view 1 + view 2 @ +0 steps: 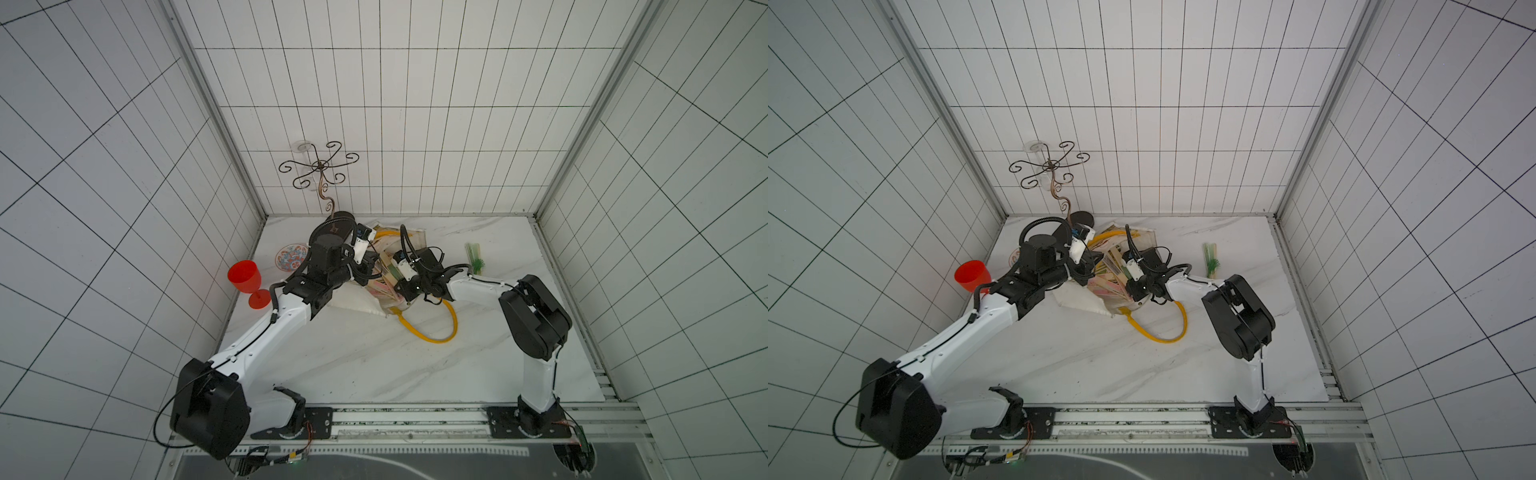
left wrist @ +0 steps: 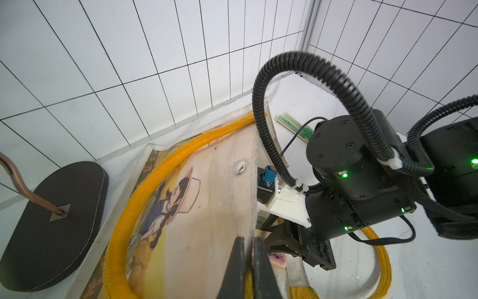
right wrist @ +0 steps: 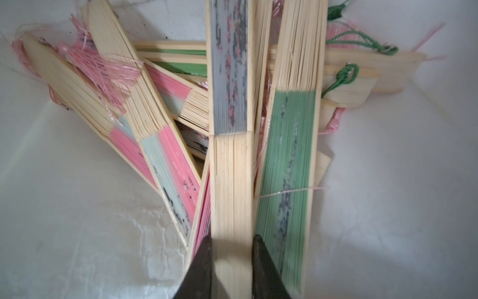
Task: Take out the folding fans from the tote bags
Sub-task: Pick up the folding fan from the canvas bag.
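- The grey-printed fan [image 3: 230, 165] lies on top of the heap of folding fans [image 3: 165, 160] inside the tote bag [image 2: 214, 181], just below the middle of the frame in both top views. The right end effector [image 3: 232, 238] has its jaws pressed against both sides of this fan's bamboo end. The hold is close to the very end, so the fan may pivot or slide out on the lift.
- The green-paper fan [image 3: 287, 168] lies touching it, with a pink thread [image 3: 284, 192] across it, and pink tassels [image 3: 103, 72] lie loose over the heap. A snagged thread could drag a second fan along and spill it.
- The left end effector [image 2: 248, 238] is clamped on the bag's canvas rim, propping the mouth. If the cloth slips, the mouth may collapse onto the right arm.
- A hard pull could drag the light bag into the dark base [image 2: 51, 225] of the wire stand just beside it, or toward the red goblet [image 1: 246, 279], left of the bag in the frame.
- One green-tasselled fan [image 1: 473, 251] lies out on the surface [image 1: 374, 365], right of the bag in the frame. A careless drop there could knock it away.
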Controlling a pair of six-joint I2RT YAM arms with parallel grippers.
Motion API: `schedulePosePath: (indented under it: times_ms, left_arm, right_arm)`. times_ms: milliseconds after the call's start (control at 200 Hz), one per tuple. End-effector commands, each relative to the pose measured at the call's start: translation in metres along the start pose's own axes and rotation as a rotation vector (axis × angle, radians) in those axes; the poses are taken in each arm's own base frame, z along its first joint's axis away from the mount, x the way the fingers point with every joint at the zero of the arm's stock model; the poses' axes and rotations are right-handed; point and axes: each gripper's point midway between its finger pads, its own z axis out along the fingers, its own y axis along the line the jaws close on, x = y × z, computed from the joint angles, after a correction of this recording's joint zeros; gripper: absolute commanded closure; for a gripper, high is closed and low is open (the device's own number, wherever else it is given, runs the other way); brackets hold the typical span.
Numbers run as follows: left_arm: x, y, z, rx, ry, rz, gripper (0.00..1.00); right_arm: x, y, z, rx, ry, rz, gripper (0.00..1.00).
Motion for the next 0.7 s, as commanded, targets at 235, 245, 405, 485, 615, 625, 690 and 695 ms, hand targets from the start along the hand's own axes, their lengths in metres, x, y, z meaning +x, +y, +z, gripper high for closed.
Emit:
schedulePosePath:
  times_ms: [235, 245, 405, 485, 615, 625, 690, 695]
  left_arm:
    - [-0.023, 0.002, -0.008, -0.038, -0.055, 0.022, 1.0]
    - [-0.022, 0.002, -0.008, -0.04, -0.054, 0.02, 1.0]
    - [-0.027, 0.008, -0.011, -0.075, -0.08, -0.008, 1.0]
    - [-0.031, 0.009, -0.012, -0.082, -0.098, -0.021, 1.0]
    - [-0.036, 0.011, -0.014, -0.095, -0.126, -0.037, 1.0]
    - [-0.037, 0.011, -0.014, -0.096, -0.128, -0.04, 1.0]
    - [-0.04, 0.014, -0.015, -0.11, -0.139, -0.052, 1.0]
    - [-0.04, 0.014, -0.015, -0.111, -0.14, -0.053, 1.0]
  right_arm:
    - [-0.013, 0.019, -0.021, -0.008, -0.016, 0.021, 1.0]
    - [-0.013, 0.02, -0.022, -0.009, -0.018, 0.024, 1.0]
    - [-0.02, 0.025, -0.038, -0.003, -0.038, 0.048, 1.0]
    - [-0.02, 0.026, -0.046, 0.008, -0.039, 0.059, 1.0]
    - [-0.016, 0.021, -0.058, 0.05, -0.026, 0.076, 1.0]
    - [-0.015, 0.02, -0.059, 0.055, -0.022, 0.078, 1.0]
    - [-0.011, 0.018, -0.066, 0.075, -0.014, 0.089, 1.0]
    - [-0.012, 0.018, -0.066, 0.076, -0.015, 0.089, 1.0]
